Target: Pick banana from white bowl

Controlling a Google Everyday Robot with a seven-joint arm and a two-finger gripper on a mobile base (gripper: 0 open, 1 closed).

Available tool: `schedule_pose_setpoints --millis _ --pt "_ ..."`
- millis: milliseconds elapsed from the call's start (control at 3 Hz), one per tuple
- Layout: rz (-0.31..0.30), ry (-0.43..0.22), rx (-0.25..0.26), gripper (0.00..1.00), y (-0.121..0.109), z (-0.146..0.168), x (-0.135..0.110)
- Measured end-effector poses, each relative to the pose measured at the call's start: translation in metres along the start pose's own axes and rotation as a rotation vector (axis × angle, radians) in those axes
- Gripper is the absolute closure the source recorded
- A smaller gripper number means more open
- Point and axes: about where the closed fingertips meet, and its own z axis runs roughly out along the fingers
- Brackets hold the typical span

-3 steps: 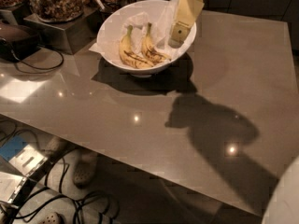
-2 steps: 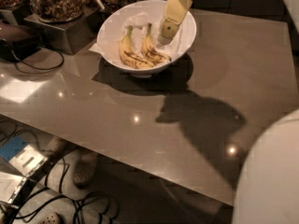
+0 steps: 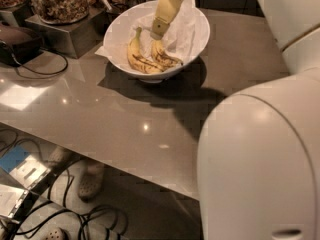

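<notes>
My gripper [image 3: 159,30] has moved left, nearly level, over the white bowl [image 3: 116,31]; open or closed, can't tell; now above the stem end of the banana [image 3: 166,59], lying in the bowl just beside the other banana [image 3: 136,58]; not lifted yet; grasp likely next.

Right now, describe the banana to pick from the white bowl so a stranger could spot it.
On the grey table stands a white bowl lined with paper, with the tool hanging over it. Of the two bananas inside, it is the banana right below the tool, heavily mottled brown, unlike the other banana with thin black streaks.
</notes>
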Motion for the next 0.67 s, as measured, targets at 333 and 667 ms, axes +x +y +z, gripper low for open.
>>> schedule_pose_setpoints --millis 333,667 --pt "0.098 0.033 -0.022 0.32 -0.019 0.031 0.010" --pt "0.193 0.074 -0.067 0.29 -0.030 0.065 0.030"
